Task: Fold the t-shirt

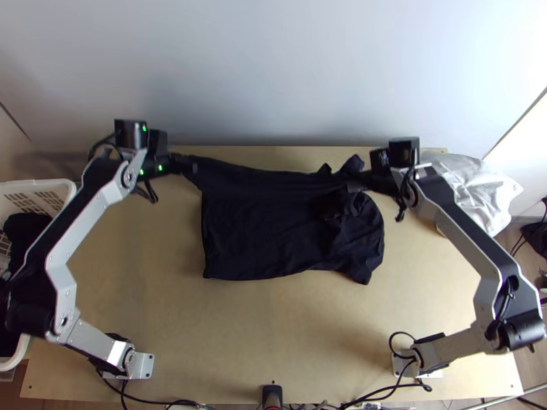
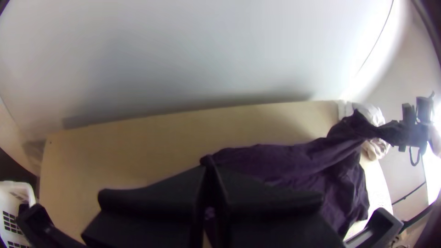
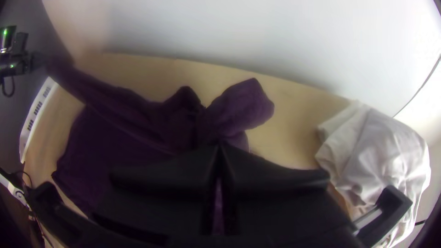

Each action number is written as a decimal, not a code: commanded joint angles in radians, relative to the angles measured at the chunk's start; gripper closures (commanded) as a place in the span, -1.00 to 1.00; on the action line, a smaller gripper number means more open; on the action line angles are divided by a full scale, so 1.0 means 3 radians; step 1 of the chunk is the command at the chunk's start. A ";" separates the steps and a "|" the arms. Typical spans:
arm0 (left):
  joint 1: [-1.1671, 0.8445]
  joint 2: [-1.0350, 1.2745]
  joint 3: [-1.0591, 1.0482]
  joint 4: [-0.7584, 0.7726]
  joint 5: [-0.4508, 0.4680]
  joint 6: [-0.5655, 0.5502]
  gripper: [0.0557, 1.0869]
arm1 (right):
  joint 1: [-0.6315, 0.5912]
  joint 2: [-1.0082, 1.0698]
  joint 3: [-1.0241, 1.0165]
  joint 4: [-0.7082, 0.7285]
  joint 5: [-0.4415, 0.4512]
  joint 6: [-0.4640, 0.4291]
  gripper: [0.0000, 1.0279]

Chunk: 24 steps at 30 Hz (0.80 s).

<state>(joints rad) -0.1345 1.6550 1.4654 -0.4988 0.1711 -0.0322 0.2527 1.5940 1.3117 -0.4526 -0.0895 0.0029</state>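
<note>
On the middle and far part of the surface (image 1: 273, 335), dark t-shirt (image 1: 253, 239): lower body fairly flat, the side toward the right arm rumpled and bunched, far edge drawn into a long strip between the two arms. Left claw (image 1: 193, 166) narrow, fingers together on the far corner at the robot's left; cloth tapers to a point there and looks lifted. Right claw (image 3: 220, 146) likewise closed, pinching gathered cloth near the opposite far end, a soft lump poking out past the tips. Cannot tell whether that lump is sleeve or collar. Step in hand, as I judge it: stretching and squaring the far edge, either to straighten the shirt or to begin a fold toward the near side. Next move calls for even tension from both arms, then bringing the held edge down level over the body. Risk: the bunched side travels along and leaves a crooked fold; worth smoothing first. Thin fabric, likely to crease easily. Outward from there: pale wood, bare toward the near edge; crumpled white cloth (image 1: 472, 188) at the far right corner; white basket (image 1: 41, 184) off the left side with dark fabric (image 1: 26, 236) inside. Plain pale wall (image 1: 273, 75) behind the far edge. Black cables (image 1: 393, 391) along the near edge.
</note>
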 commanded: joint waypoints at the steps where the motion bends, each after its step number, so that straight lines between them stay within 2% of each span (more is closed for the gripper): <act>1: -0.0165 -0.0521 -0.0774 0.0077 0.0038 0.0067 0.93 | -0.0004 -0.0394 -0.0691 -0.0020 0.0002 0.0031 0.95; 9: -0.0477 -0.1293 -0.1628 0.0077 0.0038 0.0102 0.93 | 0.0017 -0.1018 -0.1422 -0.0235 -0.0003 0.0036 0.95; 16: -0.0590 -0.1615 -0.2195 0.0129 0.0038 -0.0005 0.93 | 0.0022 -0.1305 -0.1928 -0.0347 0.0002 0.0026 0.89; 21: -0.0615 -0.1656 -0.2456 0.0256 0.0007 -0.0020 0.93 | 0.0011 -0.1351 -0.1949 -0.0358 -0.0003 0.0067 0.23; 24: -0.0615 -0.1666 -0.2476 0.0277 0.0002 -0.0056 0.93 | 0.0017 -0.1351 -0.1795 -0.0434 -0.0003 0.0103 -0.40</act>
<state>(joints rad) -0.3061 1.1885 0.8028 -0.4370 0.1783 -0.0311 0.2565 1.2163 0.7689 -0.5556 -0.0891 0.0162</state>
